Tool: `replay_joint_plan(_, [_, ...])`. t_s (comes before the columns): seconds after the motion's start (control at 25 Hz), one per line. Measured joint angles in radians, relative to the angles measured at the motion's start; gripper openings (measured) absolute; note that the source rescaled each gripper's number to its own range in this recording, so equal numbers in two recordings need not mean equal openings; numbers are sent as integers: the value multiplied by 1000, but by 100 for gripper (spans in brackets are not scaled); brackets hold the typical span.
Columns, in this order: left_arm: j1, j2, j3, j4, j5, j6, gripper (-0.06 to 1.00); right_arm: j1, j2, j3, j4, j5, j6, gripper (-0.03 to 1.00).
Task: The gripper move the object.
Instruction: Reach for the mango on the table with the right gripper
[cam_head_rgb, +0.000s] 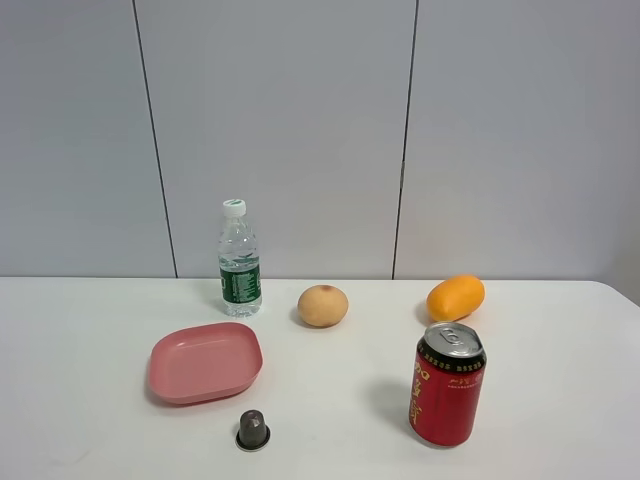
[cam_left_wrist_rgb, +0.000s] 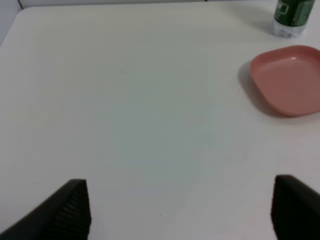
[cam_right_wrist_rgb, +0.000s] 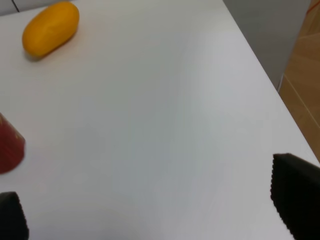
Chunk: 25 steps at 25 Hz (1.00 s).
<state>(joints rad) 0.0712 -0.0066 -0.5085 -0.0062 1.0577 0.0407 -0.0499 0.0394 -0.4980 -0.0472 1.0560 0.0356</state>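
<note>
White table (cam_head_rgb: 90, 330) runs back to a grey panelled wall. The mango (cam_head_rgb: 455, 297) lies on its side toward the back right, just behind a red can (cam_head_rgb: 447, 397) and well apart from the tan fruit (cam_head_rgb: 322, 305). Further left are a bottle (cam_head_rgb: 239, 258) and a pink dish (cam_head_rgb: 205, 362).

Neither arm shows in the high view. The right gripper (cam_right_wrist_rgb: 152, 205) hangs over bare table, jaws spread wide with nothing between them. Its camera sees the mango (cam_right_wrist_rgb: 50, 28) some way ahead, beyond the can's edge. The left gripper (cam_left_wrist_rgb: 182, 202) is likewise wide open and empty, near the dish.

By my judgement the task is at its start, with the approach not yet made. The right gripper is the nearer one. The next move calls for it to reach forward clear of the can, set its jaws across the mango's narrow width, and come down around it.
</note>
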Motion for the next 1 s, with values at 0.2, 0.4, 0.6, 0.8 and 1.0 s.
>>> replay_joint_plan(0.2, [0, 0, 0, 0, 0, 0, 100, 0, 216, -61, -1, -8, 0, 100])
replay_joint_plan(0.4, [0, 0, 0, 0, 0, 0, 100, 0, 520, -281, 15, -124, 0, 100])
replay_joint_plan(0.6, [0, 0, 0, 0, 0, 0, 100, 0, 850, -546, 35, -153, -5, 100])
replay_joint_plan(0.8, [0, 0, 0, 0, 0, 0, 100, 15, 1200, -739, 42, -176, 1, 100])
replay_joint_plan(1.0, [0, 0, 0, 0, 0, 0, 100, 83, 1494, -826, 47, -312, 157, 100])
